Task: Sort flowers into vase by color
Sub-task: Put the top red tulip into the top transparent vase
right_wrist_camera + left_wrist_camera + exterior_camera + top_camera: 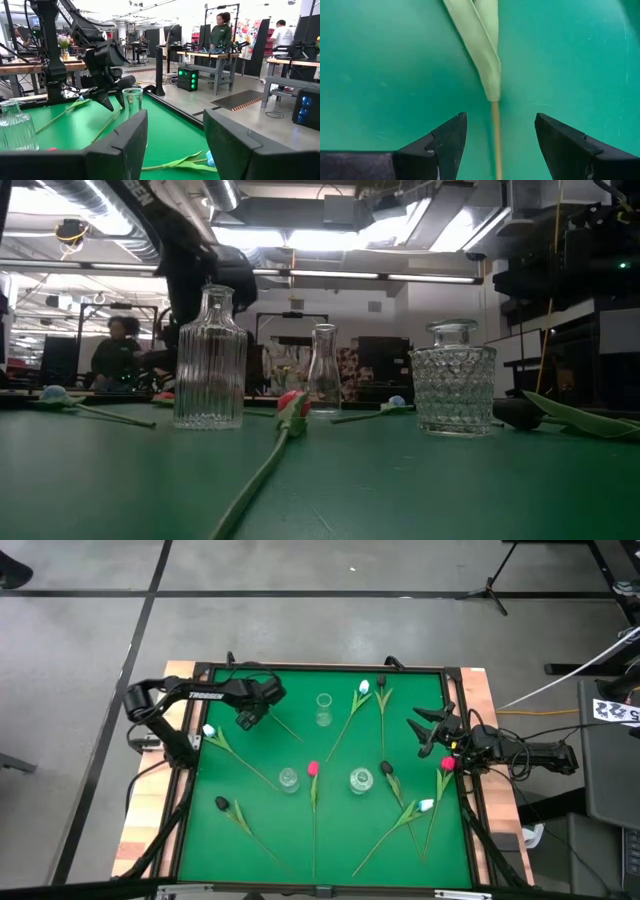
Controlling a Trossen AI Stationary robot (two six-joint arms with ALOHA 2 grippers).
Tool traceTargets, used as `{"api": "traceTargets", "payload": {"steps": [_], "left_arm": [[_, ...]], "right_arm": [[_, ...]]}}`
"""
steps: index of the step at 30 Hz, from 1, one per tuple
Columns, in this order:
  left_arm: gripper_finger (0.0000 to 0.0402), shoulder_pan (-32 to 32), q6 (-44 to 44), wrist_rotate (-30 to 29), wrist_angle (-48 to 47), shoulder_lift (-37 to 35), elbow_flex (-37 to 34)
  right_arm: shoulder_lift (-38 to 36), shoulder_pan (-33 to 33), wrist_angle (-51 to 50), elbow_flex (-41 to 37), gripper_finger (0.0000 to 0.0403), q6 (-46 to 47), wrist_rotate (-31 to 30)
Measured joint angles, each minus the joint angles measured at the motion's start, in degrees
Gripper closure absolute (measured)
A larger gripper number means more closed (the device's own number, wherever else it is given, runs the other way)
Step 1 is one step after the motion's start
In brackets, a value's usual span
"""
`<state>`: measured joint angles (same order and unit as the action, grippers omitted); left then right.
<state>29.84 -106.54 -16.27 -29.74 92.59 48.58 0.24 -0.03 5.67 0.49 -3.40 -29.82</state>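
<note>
Several tulips lie flat on the green table: a white one, a red one, and a near-black one among them. Three clear glass vases stand upright mid-table. My left gripper points down at the far left, open. Its fingers stand on either side of a thin stem just below a pale green leaf, touching neither; that flower's head is hidden. My right gripper waits open at the right edge, beside a red tulip.
More tulips lie at the far middle and near right, their stems crossing. The table has a raised dark frame. Beyond the table, the room holds benches and people. A near-black tulip lies in the near left.
</note>
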Motion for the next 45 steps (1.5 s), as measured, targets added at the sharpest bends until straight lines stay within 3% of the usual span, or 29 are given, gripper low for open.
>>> {"api": "traceTargets", "payload": {"steps": [9,23,31,45], "left_arm": [[0.0187,2.2,-4.4,4.7,3.0,3.4,0.2],[0.0393,2.5,-5.2,4.1,1.5,3.5,0.0],[0.0397,2.5,3.5,2.9,2.1,2.7,-0.1],[0.0399,0.9,32.5,-9.2,12.1,-9.7,-0.2]], "right_arm": [[0.0,0.0,-0.4,0.0,0.0210,0.0,0.0],[0.0,0.0,-1.0,0.0,0.0210,0.0,-0.1],[0.0,0.0,-1.2,0.0,0.0210,-0.1,-1.6],[0.0,0.0,-1.2,0.0,0.0210,0.0,-1.6]]}}
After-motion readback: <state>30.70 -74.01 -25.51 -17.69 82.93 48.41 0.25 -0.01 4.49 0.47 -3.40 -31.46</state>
